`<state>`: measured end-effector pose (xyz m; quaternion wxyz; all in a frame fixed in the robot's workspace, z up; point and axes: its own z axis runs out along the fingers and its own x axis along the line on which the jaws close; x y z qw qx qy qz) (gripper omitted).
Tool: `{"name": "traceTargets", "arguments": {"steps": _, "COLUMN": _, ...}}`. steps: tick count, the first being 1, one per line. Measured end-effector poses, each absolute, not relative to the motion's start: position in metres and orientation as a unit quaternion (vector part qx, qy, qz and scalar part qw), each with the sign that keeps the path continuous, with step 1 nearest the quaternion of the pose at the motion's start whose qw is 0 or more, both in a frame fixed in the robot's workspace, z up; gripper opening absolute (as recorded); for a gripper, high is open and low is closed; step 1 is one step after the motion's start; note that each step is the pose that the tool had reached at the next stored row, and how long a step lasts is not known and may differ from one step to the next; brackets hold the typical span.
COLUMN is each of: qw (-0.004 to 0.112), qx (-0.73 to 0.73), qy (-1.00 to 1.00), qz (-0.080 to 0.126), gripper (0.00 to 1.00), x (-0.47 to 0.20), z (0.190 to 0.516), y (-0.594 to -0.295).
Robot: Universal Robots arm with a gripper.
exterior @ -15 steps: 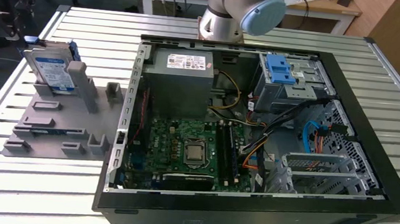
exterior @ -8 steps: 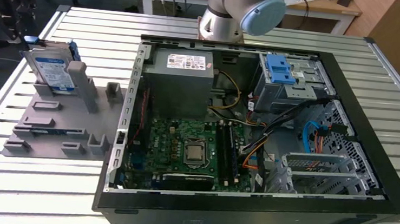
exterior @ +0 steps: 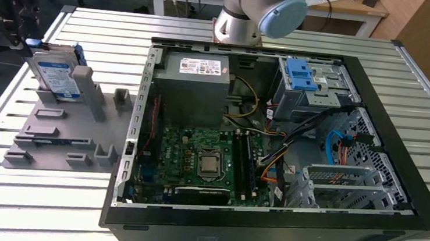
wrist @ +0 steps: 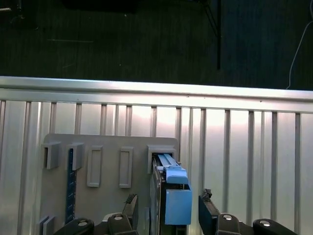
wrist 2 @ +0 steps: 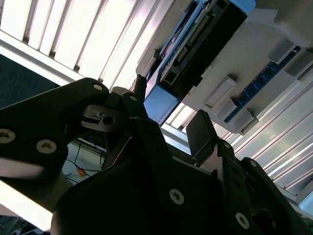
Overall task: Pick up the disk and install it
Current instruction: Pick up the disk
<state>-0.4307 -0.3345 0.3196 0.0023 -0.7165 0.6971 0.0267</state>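
1. Table [exterior: 36, 210]: slatted metal top, on which everything listed here is carried.
2. Computer case [exterior: 267, 237]: laid on its side with the cover off, circuit board and cables exposed. A drive cage [exterior: 315, 85] with a blue latch is fitted in one corner.
3. Arm [exterior: 244, 9]: mounted on the table behind the case.
4. Stand [exterior: 49, 141]: grey plastic with upright posts, placed beside the case on the exterior view's left.
5. Disk [exterior: 54, 74]: held upright on edge in a slot of the stand, not yet lifted.
6. Gripper [wrist: 167, 211]: positioned over the disk with its jaws apart. One of the fingers [wrist: 209, 213] is set on each side, a gap is seen on both sides, and nothing is clamped.
7. Bracket [wrist: 177, 198]: blue plastic, fitted along the disk's edge, lying between the fingers.
8. Handling note: the step in hand is judged to be the grasp. The disk is best kept centred between the fingers, so that both flat faces are met together and it is not tipped against the posts. Pressure is better taken by the metal faces than by the bracket.
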Motion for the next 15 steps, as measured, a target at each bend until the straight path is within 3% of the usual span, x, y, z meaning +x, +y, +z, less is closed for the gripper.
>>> {"name": "traceTargets", "arguments": {"steps": 11, "qw": 0.002, "qx": -0.713, "qy": 0.7, "qz": 0.027, "gripper": 0.6, "x": -0.432, "z": 0.308, "y": -0.333}}
{"name": "traceTargets", "arguments": {"steps": 15, "qw": 0.003, "qx": -0.713, "qy": 0.701, "qz": 0.027, "gripper": 0.52, "x": -0.433, "z": 0.305, "y": -0.331}}
